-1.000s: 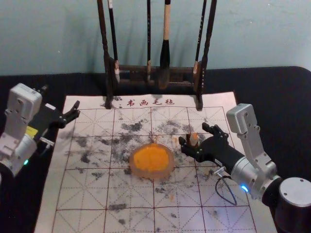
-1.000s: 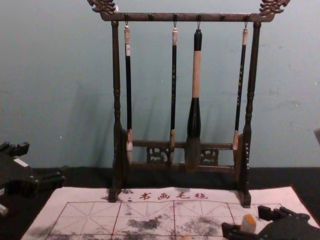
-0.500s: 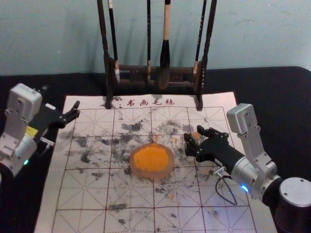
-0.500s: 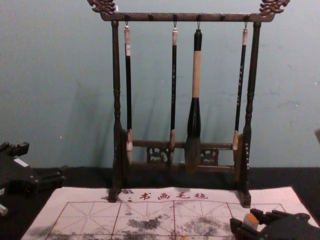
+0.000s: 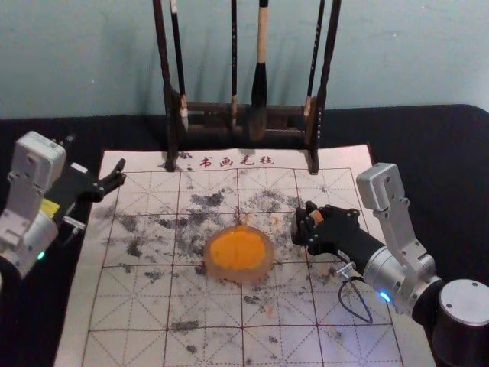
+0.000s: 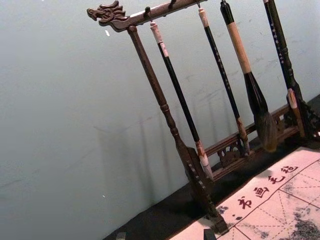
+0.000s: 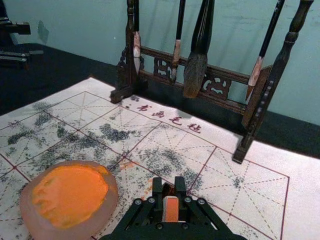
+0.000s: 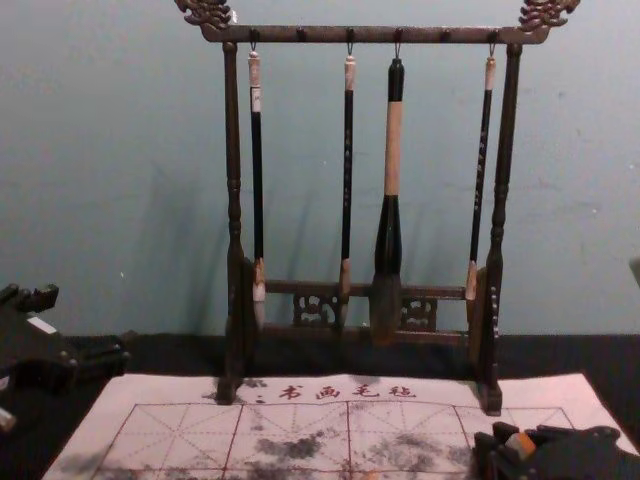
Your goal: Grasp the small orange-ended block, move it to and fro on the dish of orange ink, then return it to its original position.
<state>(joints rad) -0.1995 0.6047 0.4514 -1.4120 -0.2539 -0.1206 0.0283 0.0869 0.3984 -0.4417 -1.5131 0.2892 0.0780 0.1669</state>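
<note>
In the head view, the right gripper is seen over the white felt mat with a red grid, to the right of the round, translucent pinkish dish of orange ink and apart from it. The small pale block with an orange end is pinched between its fingers. The left gripper is parked at the left edge of the mat, its fingers spread.

In the left wrist view, two fingertips are seen well apart, with nothing between them, and the dark wooden rack is shown with brushes hung from it.

In the right wrist view, the block is held snugly between the black fingers, its orange end exposed; the dish is seen near the gripper, not touched.

In the chest view, the block's orange end is glimpsed among the right gripper's fingers at the lower right. Whether the block is clear of the mat cannot be told.
</note>
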